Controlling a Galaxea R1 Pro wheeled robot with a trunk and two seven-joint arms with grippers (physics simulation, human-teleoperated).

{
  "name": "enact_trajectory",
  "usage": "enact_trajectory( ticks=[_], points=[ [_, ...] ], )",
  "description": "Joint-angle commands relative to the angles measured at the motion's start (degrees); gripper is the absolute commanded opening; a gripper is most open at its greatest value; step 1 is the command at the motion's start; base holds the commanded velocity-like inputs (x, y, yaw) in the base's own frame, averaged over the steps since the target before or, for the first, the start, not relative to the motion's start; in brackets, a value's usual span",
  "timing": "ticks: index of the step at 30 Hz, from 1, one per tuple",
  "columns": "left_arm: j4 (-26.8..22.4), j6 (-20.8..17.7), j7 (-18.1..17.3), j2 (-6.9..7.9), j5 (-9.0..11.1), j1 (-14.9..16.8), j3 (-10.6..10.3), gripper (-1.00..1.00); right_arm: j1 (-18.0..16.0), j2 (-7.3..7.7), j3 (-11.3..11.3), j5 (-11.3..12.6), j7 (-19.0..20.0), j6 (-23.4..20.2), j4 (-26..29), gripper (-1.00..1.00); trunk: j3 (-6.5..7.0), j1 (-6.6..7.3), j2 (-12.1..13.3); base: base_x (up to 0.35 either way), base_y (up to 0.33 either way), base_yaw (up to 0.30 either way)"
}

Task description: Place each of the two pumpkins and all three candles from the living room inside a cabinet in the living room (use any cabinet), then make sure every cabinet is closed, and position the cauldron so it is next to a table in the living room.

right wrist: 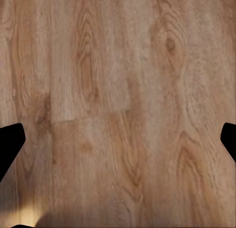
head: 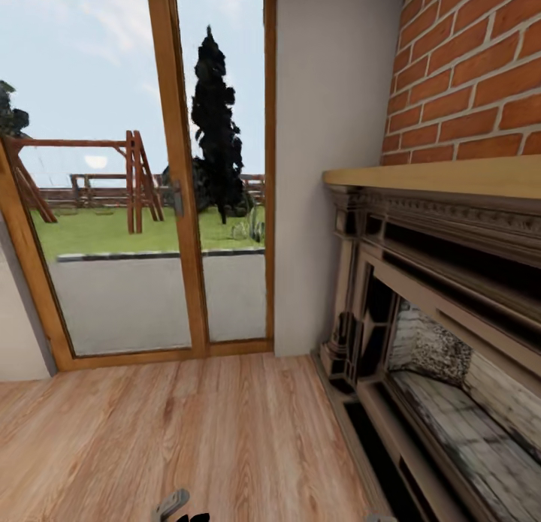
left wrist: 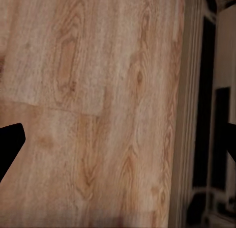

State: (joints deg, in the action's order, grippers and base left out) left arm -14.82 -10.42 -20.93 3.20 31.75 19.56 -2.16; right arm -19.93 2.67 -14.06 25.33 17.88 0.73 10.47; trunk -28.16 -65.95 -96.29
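While we face a corner of the room, none of the task's things lie before us: no pumpkin, candle, cabinet, cauldron or coffee table, so we cannot say where any of them is, which way it points or how its long axis runs.

At the right of the head view stands a fireplace (head: 421, 342) with a wooden mantel (head: 451, 178) under a brick wall (head: 481, 71); a glass door (head: 150, 191) takes the upper left, and wooden floor (head: 210, 439) spreads across the bottom.

Both wrist cameras look down on bare planks. The left gripper (left wrist: 118, 149) and the right gripper (right wrist: 118, 144) each show dark fingertips at opposite edges of their frames, spread wide with nothing between them.

We judge the main risk is the base or an arm bumping the fireplace surround (left wrist: 196, 115), which lies near the left gripper, if we turn without clearance.
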Motion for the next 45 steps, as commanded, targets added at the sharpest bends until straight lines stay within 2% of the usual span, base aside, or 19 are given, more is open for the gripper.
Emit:
enact_trajectory(
  ticks=[1, 13, 19, 30, 45],
  points=[
    [-0.04, -0.39, -0.06, 0.02, 0.59, 0.04, -0.22, 1.00, -0.02, 0.05, -0.48, 0.60, 0.12, 0.09, 0.01, 1.00, -0.06, -0.03, -0.03, 0.301, -0.164, 0.293],
    [-0.04, -0.32, -0.07, 0.03, 0.59, 0.04, -0.22, 1.00, -0.02, 0.05, -0.47, 0.59, 0.10, 0.08, 0.04, 1.00, -0.06, -0.03, -0.03, 0.272, -0.143, 0.223],
    [-0.04, -0.30, -0.07, -0.01, 0.59, 0.04, -0.22, 1.00, -0.02, 0.05, -0.45, 0.60, 0.12, 0.11, 0.02, 1.00, -0.06, -0.03, -0.03, 0.041, -0.018, 0.093],
    [-0.04, -0.30, -0.06, -0.03, 0.59, 0.04, -0.21, 1.00, -0.02, 0.02, -0.46, 0.56, 0.09, 0.11, 0.01, 1.00, -0.06, -0.03, -0.03, 0.002, -0.001, 0.256],
    [-0.04, -0.32, -0.01, 0.05, 0.59, 0.04, -0.15, 1.00, -0.02, -0.03, -0.50, 0.58, 0.13, 0.09, -0.01, 1.00, -0.06, -0.03, -0.03, 0.081, 0.000, 0.032]
  ],
)
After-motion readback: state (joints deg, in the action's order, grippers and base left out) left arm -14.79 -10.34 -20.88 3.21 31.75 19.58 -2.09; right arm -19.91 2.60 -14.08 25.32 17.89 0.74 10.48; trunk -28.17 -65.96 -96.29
